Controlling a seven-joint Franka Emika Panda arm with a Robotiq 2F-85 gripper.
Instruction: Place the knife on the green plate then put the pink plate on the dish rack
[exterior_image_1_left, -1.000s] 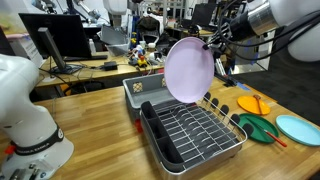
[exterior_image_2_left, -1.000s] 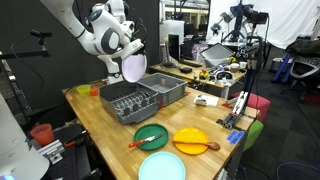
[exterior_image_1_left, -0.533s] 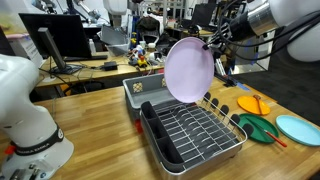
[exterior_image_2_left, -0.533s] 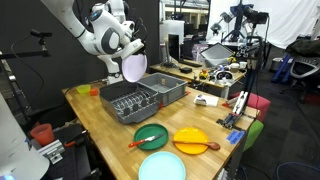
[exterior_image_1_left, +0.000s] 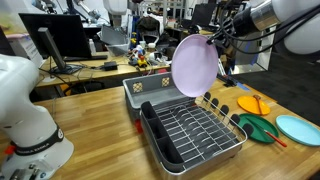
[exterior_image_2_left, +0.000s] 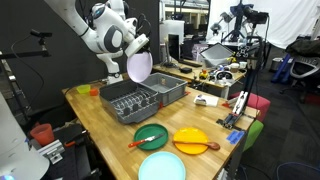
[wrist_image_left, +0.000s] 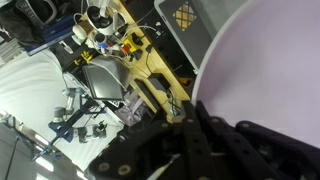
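Note:
My gripper (exterior_image_1_left: 213, 38) is shut on the top edge of the pink plate (exterior_image_1_left: 195, 66) and holds it upright in the air above the dish rack (exterior_image_1_left: 192, 132). The plate also shows in an exterior view (exterior_image_2_left: 139, 66) and fills the right of the wrist view (wrist_image_left: 265, 70). The silver wire rack with its black slotted holder (exterior_image_1_left: 155, 128) lies on the wooden table; it also shows in an exterior view (exterior_image_2_left: 131, 99). The green plate (exterior_image_1_left: 256, 128) lies to the side with the red-orange knife (exterior_image_1_left: 270, 136) on it, as in an exterior view (exterior_image_2_left: 151, 136).
A grey plastic tub (exterior_image_1_left: 150, 90) stands behind the rack. An orange plate (exterior_image_1_left: 253, 104) and a pale turquoise plate (exterior_image_1_left: 298, 129) lie by the green one. A second white robot base (exterior_image_1_left: 30, 120) stands on the table. Red cups (exterior_image_2_left: 42, 133) sit near the table edge.
The pink plate and my gripper have moved a little sideways and up over the rack, away from the white robot base. Nothing else has moved.

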